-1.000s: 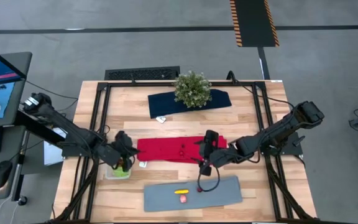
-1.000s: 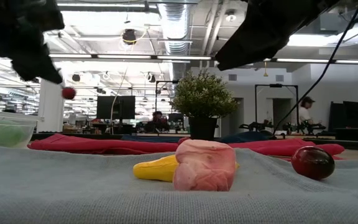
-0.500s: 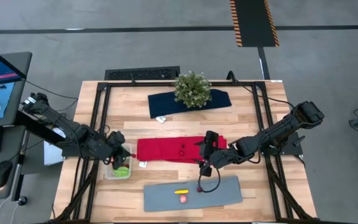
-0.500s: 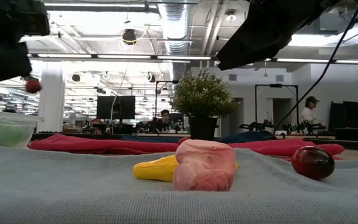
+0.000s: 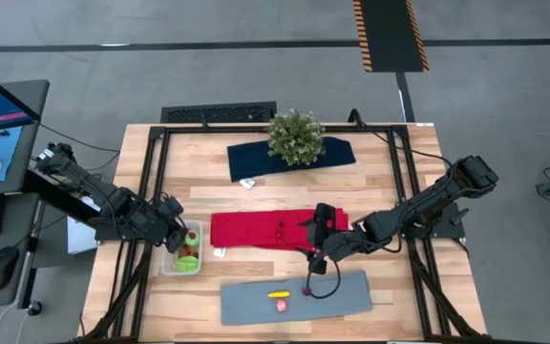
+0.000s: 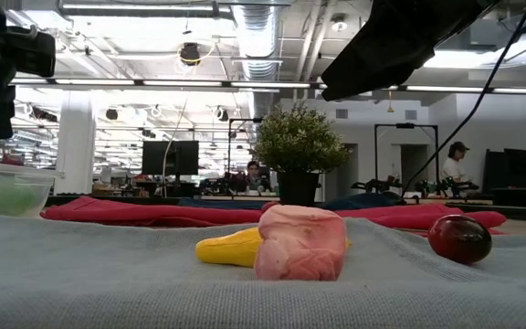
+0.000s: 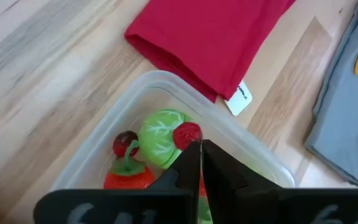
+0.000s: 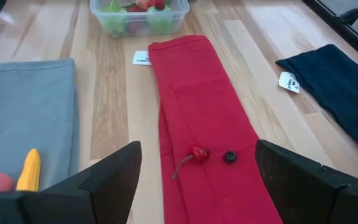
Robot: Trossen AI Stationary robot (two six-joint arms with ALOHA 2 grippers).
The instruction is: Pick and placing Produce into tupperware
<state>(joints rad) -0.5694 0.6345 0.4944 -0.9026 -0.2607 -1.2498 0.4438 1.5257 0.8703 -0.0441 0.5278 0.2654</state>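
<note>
Wooden tabletop from above: your left gripper [image 5: 173, 227] hangs beside the tupperware [image 5: 183, 250], your right gripper [image 5: 319, 239] over the red cloth [image 5: 256, 229]. At table height, yellow [image 6: 229, 247], pink [image 6: 299, 242] and red produce [image 6: 459, 238] wait on the grey mat [image 6: 108, 274]. Your left wrist shows jaws together, empty, above the green piece [image 7: 160, 137] and red pieces already boxed. Your right wrist shows jaws wide apart, a cherry [image 8: 197, 153] and dark berry [image 8: 230, 157] unpicked.

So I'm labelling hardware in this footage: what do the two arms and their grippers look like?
Both arms are dark, near black, built of jointed segments. The left gripper ends in two slim black fingers. The right gripper has two broad, flat, dark fingers. A black cable loops down from the right arm onto the grey mat. No markings are readable.
</note>
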